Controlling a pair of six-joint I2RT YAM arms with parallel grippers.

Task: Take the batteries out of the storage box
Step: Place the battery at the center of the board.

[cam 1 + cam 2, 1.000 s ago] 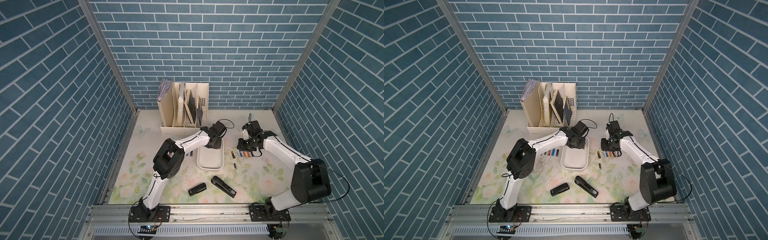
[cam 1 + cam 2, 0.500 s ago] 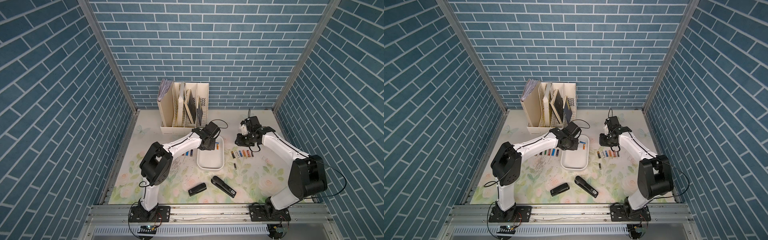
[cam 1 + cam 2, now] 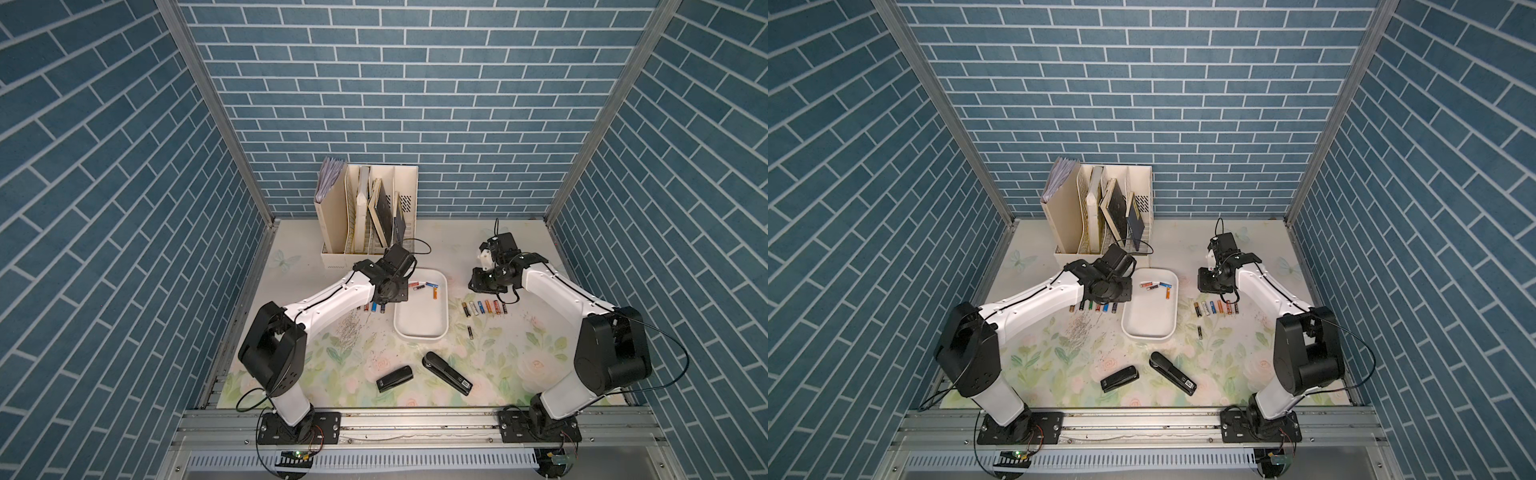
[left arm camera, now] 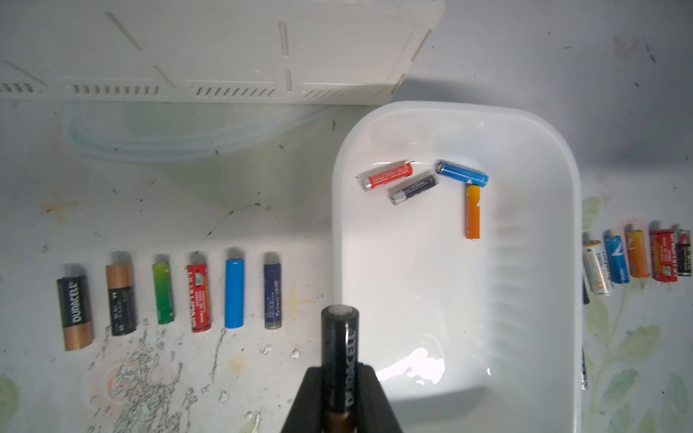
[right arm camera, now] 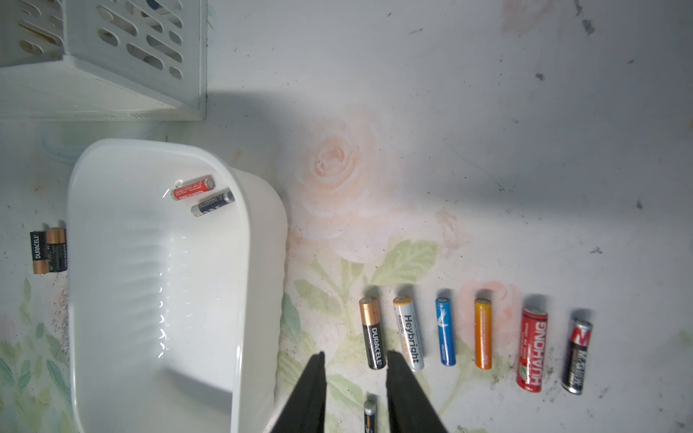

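One black battery [image 4: 339,345] clamped lengthwise in left gripper [image 4: 339,372], flat end pointing outward, right gripper [image 5: 356,356] parted

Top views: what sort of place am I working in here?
Probably a staged robot test booth dressed like a desk: brick-print panel walls, arms bolted to a front rail, and a file holder and staplers on a floral mat.

Legend. The black battery [image 4: 339,337] clamped in the left hand [image 4: 339,375] runs off the picture's edge. A small battery [image 5: 369,414], seen between the parted fingers of the right hand [image 5: 355,356], is likewise cut off. In a top view, labels on the batteries [image 3: 484,307] near that hand are too small to read.
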